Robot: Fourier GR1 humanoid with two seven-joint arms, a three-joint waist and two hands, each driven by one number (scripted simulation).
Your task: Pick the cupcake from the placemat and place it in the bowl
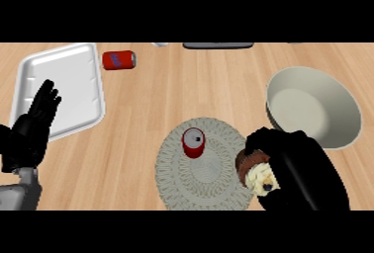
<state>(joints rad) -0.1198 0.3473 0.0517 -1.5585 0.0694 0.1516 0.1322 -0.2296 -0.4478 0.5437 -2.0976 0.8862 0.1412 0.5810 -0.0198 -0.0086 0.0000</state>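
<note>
Right hand [292, 163] low at right edge of round grey placemat [197, 188], fingers curled round cupcake [256, 173]; brown wrapper and pale top show at its left side. Cupcake sits over mat's right rim. Bowl [314, 106] just beyond hand, tilted. Red can [194, 143] upright on mat. Left hand [33, 128] rests open, fingers up, over white tray [66, 79]. Second red can [118, 60] lies beside tray.
</note>
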